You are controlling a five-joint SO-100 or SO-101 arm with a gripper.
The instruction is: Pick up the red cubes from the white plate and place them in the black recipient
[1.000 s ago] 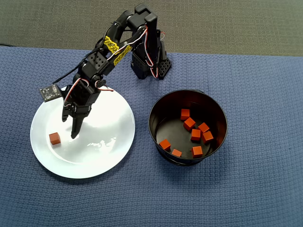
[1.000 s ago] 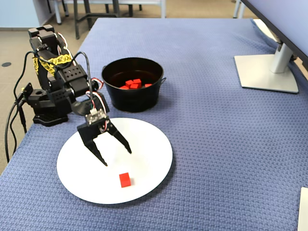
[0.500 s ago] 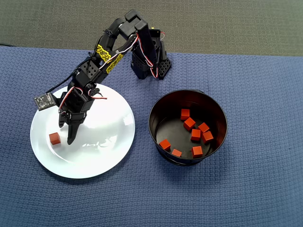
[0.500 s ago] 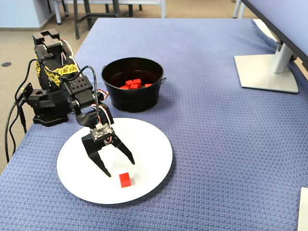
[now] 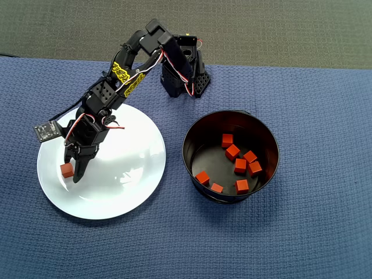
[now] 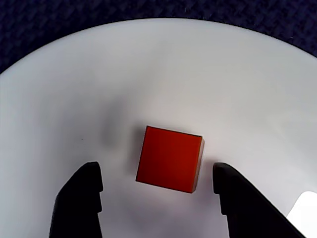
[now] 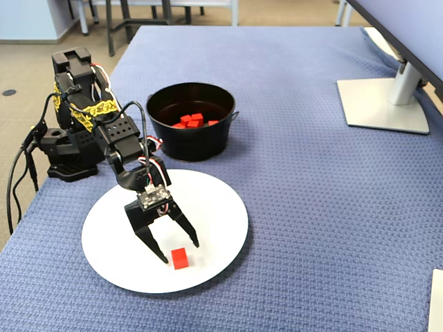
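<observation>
Fingers spread wide is how we find the gripper (image 6: 157, 181) — in the wrist view the two black fingertips (image 6: 81, 191) stand on either side of one red cube (image 6: 170, 158), with white showing between each tip and the cube, so nothing is pinched. We see the same in the fixed view, where the gripper (image 7: 180, 252) hangs low over the near part of the white plate (image 7: 221, 207) and that cube (image 7: 180, 259) sits between the open tips. From overhead, this cube (image 5: 67, 170) lies at the plate's left side and is the only one on it. To the right of the plate, the black recipient (image 5: 192, 136) holds the other red cubes (image 5: 239, 165) — eight, scattered loosely over its flat bottom.
</observation>
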